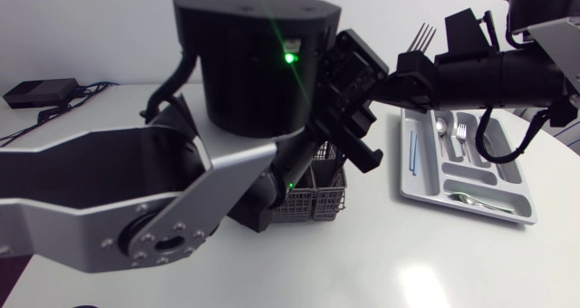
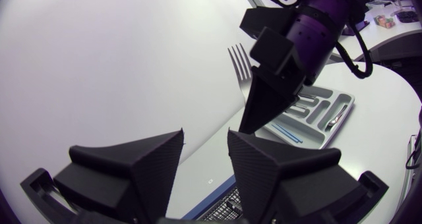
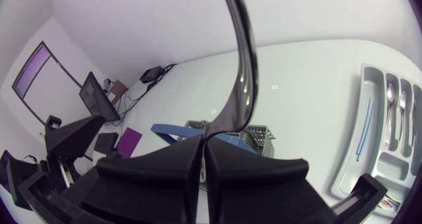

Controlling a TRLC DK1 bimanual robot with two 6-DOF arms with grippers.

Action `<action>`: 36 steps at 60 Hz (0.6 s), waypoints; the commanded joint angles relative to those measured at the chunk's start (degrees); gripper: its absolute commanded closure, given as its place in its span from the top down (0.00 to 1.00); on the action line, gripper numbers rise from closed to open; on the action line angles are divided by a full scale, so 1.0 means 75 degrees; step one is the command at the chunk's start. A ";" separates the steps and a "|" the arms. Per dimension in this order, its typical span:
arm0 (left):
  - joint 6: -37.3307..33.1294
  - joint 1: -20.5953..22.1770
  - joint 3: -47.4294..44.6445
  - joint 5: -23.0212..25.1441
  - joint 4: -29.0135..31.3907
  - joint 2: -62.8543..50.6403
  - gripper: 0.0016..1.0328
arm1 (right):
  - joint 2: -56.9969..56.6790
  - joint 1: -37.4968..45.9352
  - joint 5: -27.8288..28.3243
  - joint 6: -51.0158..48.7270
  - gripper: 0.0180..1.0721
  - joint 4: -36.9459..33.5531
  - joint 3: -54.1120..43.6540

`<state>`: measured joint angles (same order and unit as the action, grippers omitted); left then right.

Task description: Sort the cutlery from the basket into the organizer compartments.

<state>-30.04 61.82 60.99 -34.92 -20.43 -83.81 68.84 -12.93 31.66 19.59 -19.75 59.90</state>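
My left arm fills the foreground, with the left gripper open and empty above the basket. The right gripper clamps a slim, shiny fork by its handle, tines up, in the air between basket and organizer. A few pieces lie sorted there; this fork is unplaced, and the basket's contents are hidden.

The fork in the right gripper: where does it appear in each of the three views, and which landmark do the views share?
Head view: the fork, tines up, above the right gripper, left of the organizer.
Left wrist view: fork ahead of the left gripper, tines up.
Right wrist view: fork head rises out of the shut right gripper.
Shared landmark: the organizer.
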 commanded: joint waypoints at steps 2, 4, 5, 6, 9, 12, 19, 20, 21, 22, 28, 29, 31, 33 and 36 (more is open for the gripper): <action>-0.0072 -0.0145 -0.0117 0.0050 0.0180 0.0300 0.52 | -0.0190 0.0247 0.0009 -0.0456 0.05 -0.0226 -0.0170; -0.0037 -0.0204 -0.0117 0.0109 0.0274 0.0347 0.52 | -0.0237 0.0318 0.0044 -0.0620 0.05 -0.0355 -0.0182; 0.0033 -0.0263 -0.0093 0.0202 0.0415 0.0405 0.52 | -0.0260 0.0353 0.0056 -0.0714 0.05 -0.0426 -0.0182; 0.0068 -0.0286 -0.0093 0.0238 0.0462 0.0429 0.52 | -0.0319 0.0423 0.0056 -0.0843 0.05 -0.0508 -0.0182; 0.0209 -0.0427 -0.0023 0.0413 0.0766 0.0522 0.52 | -0.0495 0.0634 0.0079 -0.1136 0.05 -0.0660 -0.0217; 0.0349 -0.0520 0.0071 0.0554 0.1036 0.0558 0.52 | -0.0577 0.0810 0.0138 -0.1452 0.05 -0.0929 -0.0170; 0.1053 -0.1071 0.0504 0.1421 0.2161 0.0558 0.52 | -0.0682 0.1571 0.0443 -0.2378 0.05 -0.1656 0.0053; 0.1111 -0.1141 0.0575 0.1573 0.2302 0.0546 0.52 | -0.0671 0.1712 0.0466 -0.2566 0.05 -0.1773 0.0088; 0.1123 -0.1188 0.0610 0.1667 0.2384 0.0546 0.52 | -0.0671 0.1806 0.0490 -0.2660 0.05 -0.1832 0.0123; 0.1181 -0.1235 0.0645 0.1761 0.2501 0.0534 0.52 | -0.0671 0.1911 0.0525 -0.2765 0.05 -0.1890 0.0135; 0.1404 -0.1552 0.0833 0.2323 0.3016 0.0487 0.52 | -0.0448 0.2720 0.0759 -0.3738 0.05 -0.2441 0.0357; 0.1416 -0.1575 0.0833 0.2359 0.3040 0.0487 0.52 | -0.0401 0.2837 0.0818 -0.3820 0.05 -0.2488 0.0392; 0.1428 -0.1657 0.0868 0.2546 0.3192 0.0476 0.52 | -0.0225 0.3130 0.0947 -0.4077 0.05 -0.2664 0.0498; 0.1510 -0.1716 0.0915 0.2710 0.3380 0.0440 0.52 | -0.0073 0.3400 0.0958 -0.4394 0.05 -0.2840 0.0603; 0.1615 -0.1845 0.0950 0.2945 0.3544 0.0440 0.52 | 0.0232 0.3868 0.0958 -0.4792 0.05 -0.2886 0.0732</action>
<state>-20.36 49.19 66.00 -14.83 4.58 -80.51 67.26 12.10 38.35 -10.20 -40.34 62.89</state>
